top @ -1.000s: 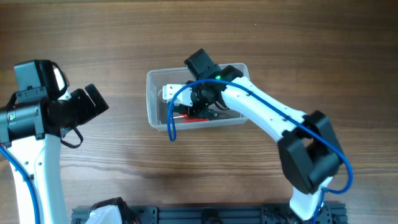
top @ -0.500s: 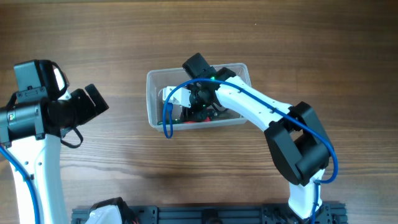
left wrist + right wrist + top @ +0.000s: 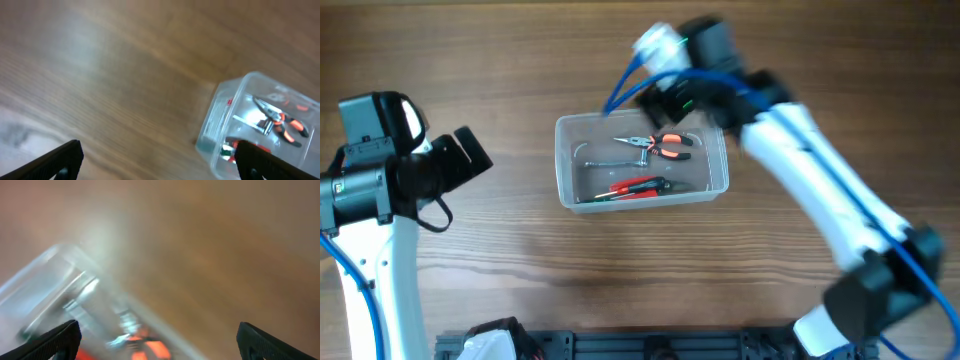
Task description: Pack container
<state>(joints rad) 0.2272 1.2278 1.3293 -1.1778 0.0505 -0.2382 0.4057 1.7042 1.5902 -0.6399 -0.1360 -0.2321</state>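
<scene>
Overhead view showed the container (image 3: 561,165) resting on the table (image 3: 500,60), near its centre, between the two arms. Inside lay orange-handled pliers (image 3: 662,147), a red-handled tool (image 3: 636,186) and a grey metal piece (image 3: 603,160), all flat on the floor, presumably so that they sat below the rim. The right gripper (image 3: 159,342) was motion-blurred above the container's far edge. Its fingers stood wide apart with nothing between them, consistent with a tool let go into the tub. The left gripper (image 3: 157,160) hovered well to the left, likewise spread and empty, apparently parked clear of the working arm. No loose tool was visible on the table, so packing appeared near complete.
</scene>
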